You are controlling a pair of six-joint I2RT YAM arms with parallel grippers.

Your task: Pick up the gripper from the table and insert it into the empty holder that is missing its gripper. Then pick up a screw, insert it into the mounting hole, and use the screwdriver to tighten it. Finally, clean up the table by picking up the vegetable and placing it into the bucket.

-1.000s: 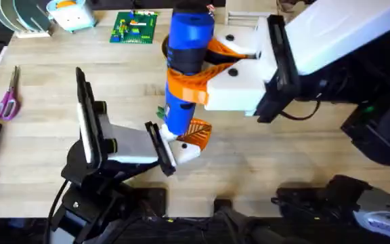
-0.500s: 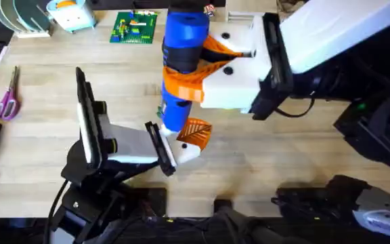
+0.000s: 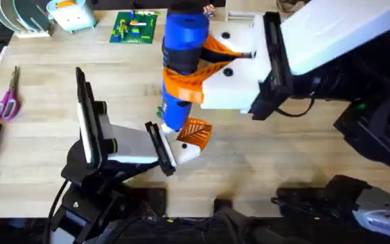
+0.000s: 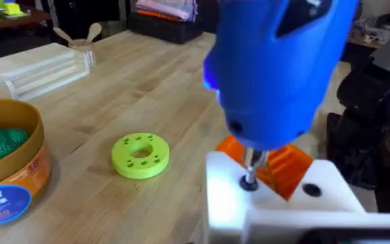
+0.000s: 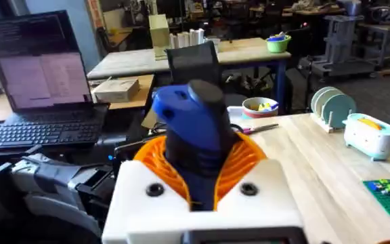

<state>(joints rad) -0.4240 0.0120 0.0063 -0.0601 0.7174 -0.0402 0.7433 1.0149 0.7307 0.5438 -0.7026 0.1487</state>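
My right gripper [image 3: 189, 76] is shut on the screwdriver [image 3: 183, 47], a chunky blue tool held upright between the orange ribbed pads [image 5: 249, 159]. Its metal bit [image 4: 250, 168] points down into the mounting hole [image 4: 249, 183] in the white holder [image 4: 229, 196] at the end of my left arm. The orange gripper [image 4: 286, 169] sits in that holder, just behind the bit, and it also shows as the orange wedge [image 3: 196, 133] below the screwdriver. My left gripper [image 3: 181, 146] stays low over the table. The tan bucket [image 4: 26, 173] stands off to one side with green bumpy things inside. The vegetable is hidden from view.
A lime-green disc with holes [image 4: 141, 154] lies on the table between the bucket and the holder. Purple scissors [image 3: 7, 100] lie at the far left. A green brick plate [image 3: 134, 28] sits at the back. A pale wooden box [image 4: 42, 68] lies beyond the bucket.
My right arm has shifted a little to the left with the screwdriver, bringing the bit over the holder. The left arm has stayed put.
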